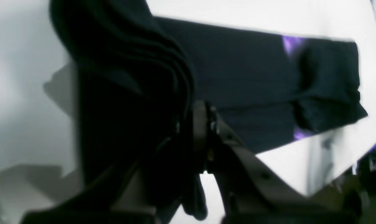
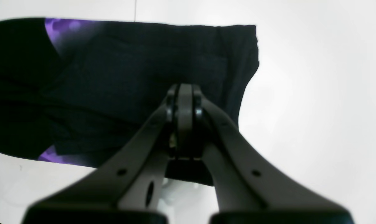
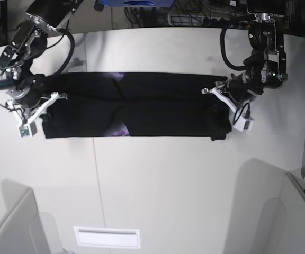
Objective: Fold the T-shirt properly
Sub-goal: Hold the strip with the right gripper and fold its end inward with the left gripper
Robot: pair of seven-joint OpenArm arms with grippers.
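Left claw (image 1: 203, 124) clenched on bunched T-shirt (image 3: 142, 106) end, layers stacked. Right claw (image 2: 183, 102) clenched, nothing visibly held. Shirt lies as long strip across far bench (image 3: 168, 185). Cloth soft, light, droopy; pinch end corners, all layers.

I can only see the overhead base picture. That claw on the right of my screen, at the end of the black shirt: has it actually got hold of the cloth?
Observer: Yes. Its own wrist camera shows the left gripper shut on the T-shirt, pinching a bunched end.
Operator: Just one layer?
Observer: No, several stacked layers curve up beside its fingers.
Operator: And the other claw?
Observer: The right gripper has its jaws pressed together over the shirt's other end. I cannot tell whether any cloth is caught between them.
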